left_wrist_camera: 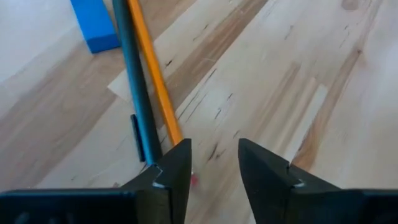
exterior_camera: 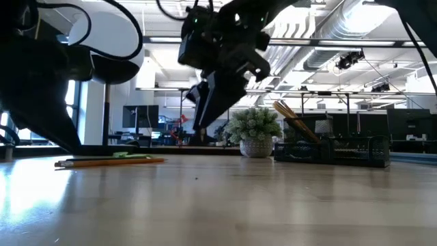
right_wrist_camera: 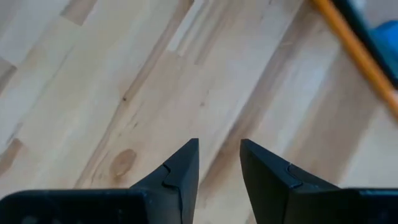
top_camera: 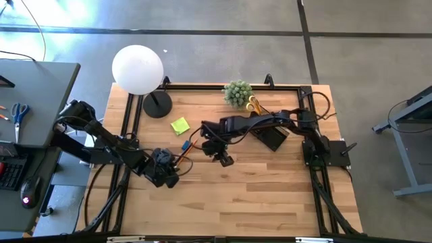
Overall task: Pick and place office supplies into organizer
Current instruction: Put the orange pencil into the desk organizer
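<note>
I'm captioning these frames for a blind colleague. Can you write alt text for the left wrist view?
The left gripper hangs open and empty just above a wooden table, its dark fingers beside the near end of an orange pencil. A dark pen lies alongside the pencil, and a small blue block sits at their far end.

Wood and plastic, mostly

The tabletop is pale, satin-smooth wood planks; the orange pencil looks glossy painted, the blue block matt, both hands' fingers matt black plastic.
</note>
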